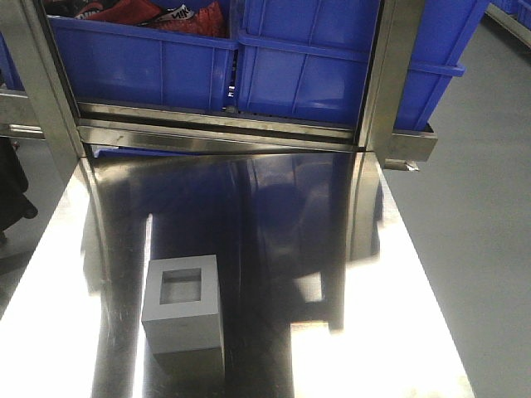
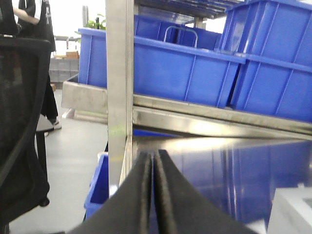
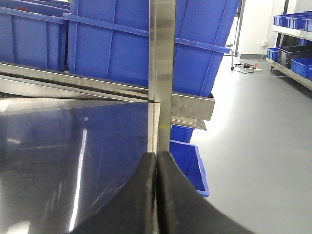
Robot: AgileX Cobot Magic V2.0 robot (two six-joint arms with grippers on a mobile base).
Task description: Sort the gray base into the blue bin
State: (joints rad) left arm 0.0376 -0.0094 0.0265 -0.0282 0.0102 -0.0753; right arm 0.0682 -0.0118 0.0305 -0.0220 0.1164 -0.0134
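**Friend:** Where is the gray base?

**Me:** I see the gray base (image 1: 182, 303) in the lower left of the front view. It sits alone on the shiny steel table (image 1: 398, 332).

**Friend:** Which way does it point?

**Me:** The side with the square dip faces up. A flat side faces the bottom of the frame. It stands straight, not tipped. Its edges run almost in line with the table edges, just a little turned. It looks about as wide as it is tall, so I see no long side.

**Friend:** And the blue bin?

**Me:** The big deep blue bin (image 1: 307, 75) is at the top middle of the front view, on a steel shelf (image 1: 216, 124) behind the table. A lower blue tub (image 1: 141, 70) is just beside it on the left, with red stuff inside. The base is well apart from both.

**Friend:** What are the hands doing?

**Me:** In the left wrist view, the left gripper (image 2: 154, 158) has its two black fingers pressed together, holding nothing. A steel post (image 2: 119, 73) stands behind it. A pale corner (image 2: 292, 212) shows at the lower right; I cannot tell for sure if it is the base. In the right wrist view, the right gripper (image 3: 156, 157) is pressed together too, with nothing in it.
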